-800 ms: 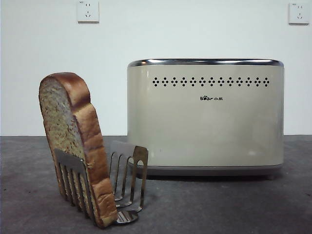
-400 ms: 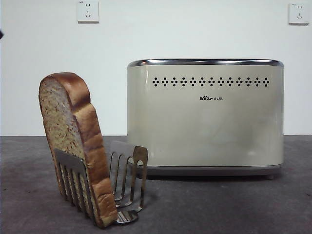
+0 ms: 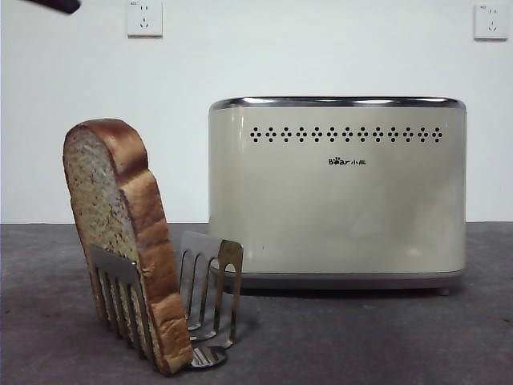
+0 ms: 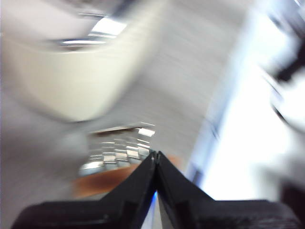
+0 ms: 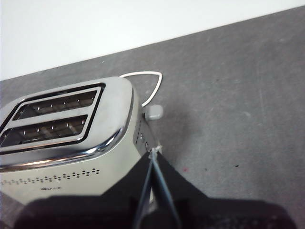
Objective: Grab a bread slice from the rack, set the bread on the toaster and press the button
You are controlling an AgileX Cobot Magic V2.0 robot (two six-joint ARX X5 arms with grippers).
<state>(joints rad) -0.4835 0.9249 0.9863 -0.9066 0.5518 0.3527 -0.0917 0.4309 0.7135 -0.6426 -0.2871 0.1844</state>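
Left wrist view motion-blurred: rack (image 4: 119, 150) smeared, slice of bread (image 4: 102, 182) half hidden behind left claw (image 4: 156, 155).

The large boxy cream-beige toaster (image 3: 337, 192) has a chrome top rim, a row of dark vent holes and a small black logo. The thick slice of bread (image 3: 120, 233) shows glossy brown crust and speckled greenish-tan crumb, standing in the small shiny steel rack (image 3: 204, 297). The tabletop (image 3: 385, 337) is dark grey, the wall (image 3: 321, 48) white, and both end effectors, left (image 4: 156, 155) and right (image 5: 153, 153), are black.
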